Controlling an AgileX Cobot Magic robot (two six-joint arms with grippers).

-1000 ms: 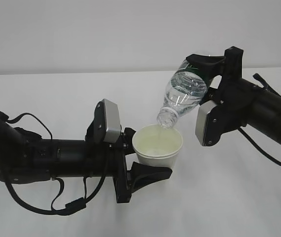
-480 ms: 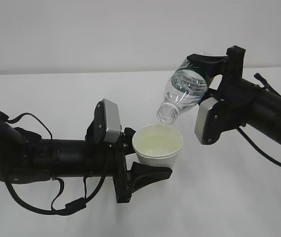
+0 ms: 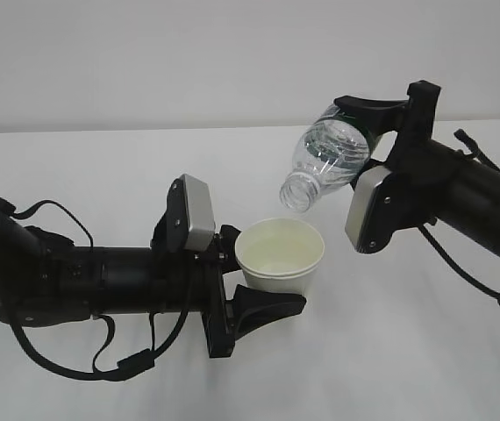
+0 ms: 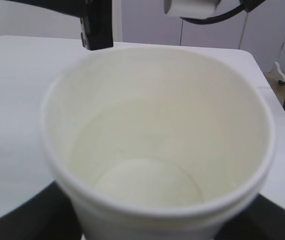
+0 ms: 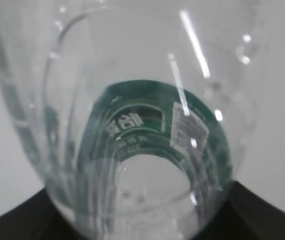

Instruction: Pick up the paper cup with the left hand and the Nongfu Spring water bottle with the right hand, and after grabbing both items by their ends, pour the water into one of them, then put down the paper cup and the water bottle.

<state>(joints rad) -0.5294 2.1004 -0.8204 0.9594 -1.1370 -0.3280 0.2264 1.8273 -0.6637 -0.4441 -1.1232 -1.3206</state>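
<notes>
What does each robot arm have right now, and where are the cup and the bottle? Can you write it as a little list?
left end effector: closed around the paper cup, holding it upright above the table
right end effector: gripping the Nongfu Spring water bottle near its base
bottle pose: tilted, open mouth pointing down-left, above the cup's rim but not touching it
stream: none visible between mouth and cup
cup contents: looks like water at the bottom, hard to be sure

My left hand (image 3: 263, 285) reaches in low over the table's near middle part, arm lying almost level, jaws clamped. My right hand (image 3: 364, 132) hangs higher toward the far right edge, wrist about level, pointing left, jaws apparently gripping, though half hidden.
</notes>
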